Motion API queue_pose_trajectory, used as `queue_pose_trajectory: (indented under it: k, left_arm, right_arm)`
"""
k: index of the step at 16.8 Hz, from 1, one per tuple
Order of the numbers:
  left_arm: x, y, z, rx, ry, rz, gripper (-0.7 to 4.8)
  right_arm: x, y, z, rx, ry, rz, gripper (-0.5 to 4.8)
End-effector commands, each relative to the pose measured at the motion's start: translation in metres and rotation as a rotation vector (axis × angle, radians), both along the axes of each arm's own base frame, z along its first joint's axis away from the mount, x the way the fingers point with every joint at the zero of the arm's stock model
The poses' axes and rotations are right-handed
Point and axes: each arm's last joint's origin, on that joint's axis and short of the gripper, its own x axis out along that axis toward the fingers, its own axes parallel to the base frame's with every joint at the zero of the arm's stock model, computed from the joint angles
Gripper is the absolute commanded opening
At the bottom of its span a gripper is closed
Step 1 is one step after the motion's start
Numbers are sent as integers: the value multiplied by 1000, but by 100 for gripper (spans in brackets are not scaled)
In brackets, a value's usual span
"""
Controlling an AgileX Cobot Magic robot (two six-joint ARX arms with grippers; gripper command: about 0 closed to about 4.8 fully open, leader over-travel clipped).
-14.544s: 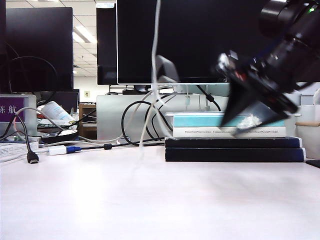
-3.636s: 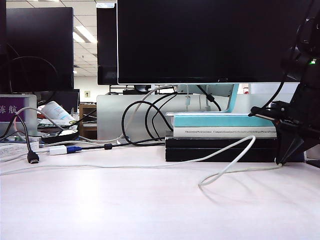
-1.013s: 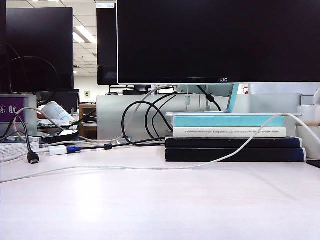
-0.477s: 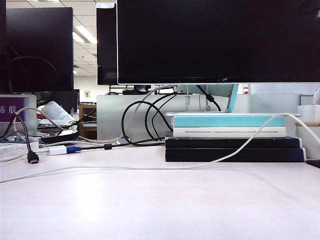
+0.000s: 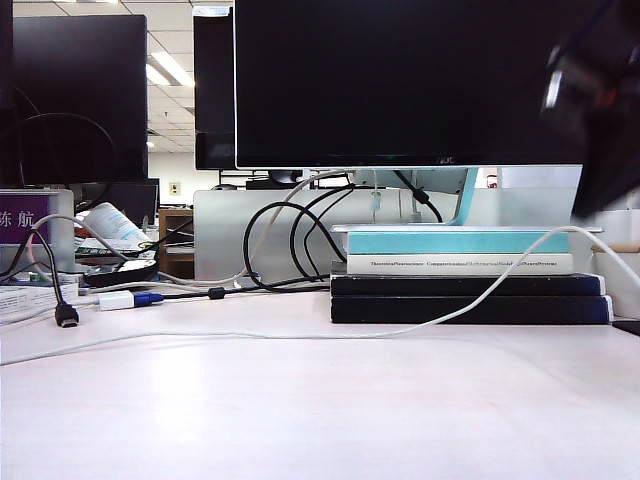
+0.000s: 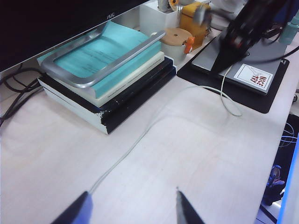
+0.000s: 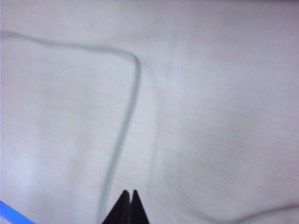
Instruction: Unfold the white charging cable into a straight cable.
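Progress looks decent but it's not finished, judging by how things lie. Most of the white charging cable (image 5: 300, 336) is laid out in one long run across the table (image 5: 320, 420), passing in front of the stack of books (image 5: 460, 270) under the monitor (image 5: 400, 80). No loops are seen along that stretch in the exterior view. Toward the right side, though, the cable is lifted off the table and arched up over the books' corner, and in the left wrist view a curl (image 6: 231, 105) is seen near the black mat (image 6: 243, 79), so that end probably needs to be pulled out and laid flat.

The left gripper (image 6: 133, 212) is held over the table with its fingers well apart and nothing between them; the cable runs toward it but isn't clamped. The right gripper (image 7: 129, 196) is pinched fully together above the table, with a bent piece of cable just beside the tips, not visibly held. In the exterior view the right arm is only seen as a dark blur at the upper right.
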Motion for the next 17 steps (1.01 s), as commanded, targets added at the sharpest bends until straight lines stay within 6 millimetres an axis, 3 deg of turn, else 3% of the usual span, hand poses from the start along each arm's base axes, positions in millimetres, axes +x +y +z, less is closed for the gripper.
queue_pose_trajectory:
  k: [1, 4, 6, 7, 11, 12, 13, 14, 17]
  left_arm:
    - [0, 0, 2, -6, -9, -7, 241]
    - [0, 0, 2, -6, -10, -7, 241]
    - [0, 0, 2, -6, -10, -7, 241]
    - [-1, 0, 0, -3, 7, -4, 241]
    - [-1, 0, 0, -2, 17, -4, 241]
    - [-1, 0, 0, -2, 11, -4, 236]
    - [-1, 0, 0, -3, 8, -4, 236]
    - [0, 0, 1, -5, -8, -6, 237]
    - [0, 0, 1, -6, -5, -7, 237]
  right_arm:
    - [8, 12, -13, 2, 49, 42, 0]
    - [10, 25, -15, 7, 41, 70, 0]
    - [12, 55, -20, -27, 7, 130, -1]
    - [15, 80, -40, -65, 55, 200, -1]
    - [14, 72, -31, -238, -14, 140, 0]
    - [14, 69, -6, -317, -134, 81, 0]
    - [15, 70, -1, -297, -156, 81, 1]
    - [20, 72, 9, -246, -188, 62, 172]
    - [20, 72, 9, -243, -186, 64, 184]
